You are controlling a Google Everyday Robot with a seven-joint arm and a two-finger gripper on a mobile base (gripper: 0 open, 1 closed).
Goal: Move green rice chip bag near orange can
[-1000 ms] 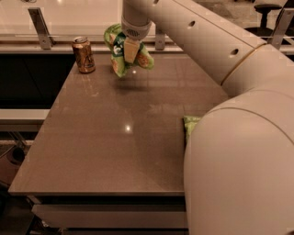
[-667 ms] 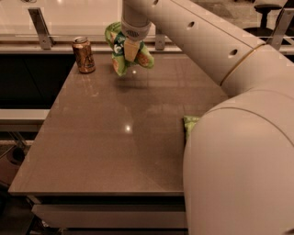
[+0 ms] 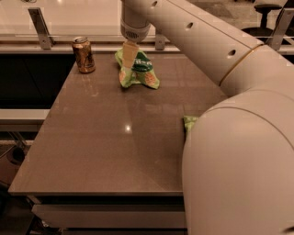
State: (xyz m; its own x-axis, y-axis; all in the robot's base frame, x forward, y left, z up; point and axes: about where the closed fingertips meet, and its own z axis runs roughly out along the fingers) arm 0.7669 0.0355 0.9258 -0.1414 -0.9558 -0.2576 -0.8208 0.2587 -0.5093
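Observation:
The green rice chip bag point(image 3: 139, 72), bright green foil with a dark green patch and tan chip pictures, lies on the brown table point(image 3: 115, 137) at its far middle. The orange can point(image 3: 83, 55) stands upright at the far left corner, about a hand's width left of the bag. My gripper point(image 3: 130, 53) hangs from the white arm directly over the bag's upper left end and overlaps it there. The bag's lower part rests on the table top.
A second green bag point(image 3: 189, 123) peeks out at the table's right side, mostly hidden behind my arm's large white body point(image 3: 239, 165). A rail with metal posts point(image 3: 39, 20) runs behind the table's far edge. An office chair point(image 3: 266, 11) stands at far right.
The bag has come down from its raised position to the table and sits a little further right and nearer. The gripper has opened and stayed at the same height. The can has not moved.

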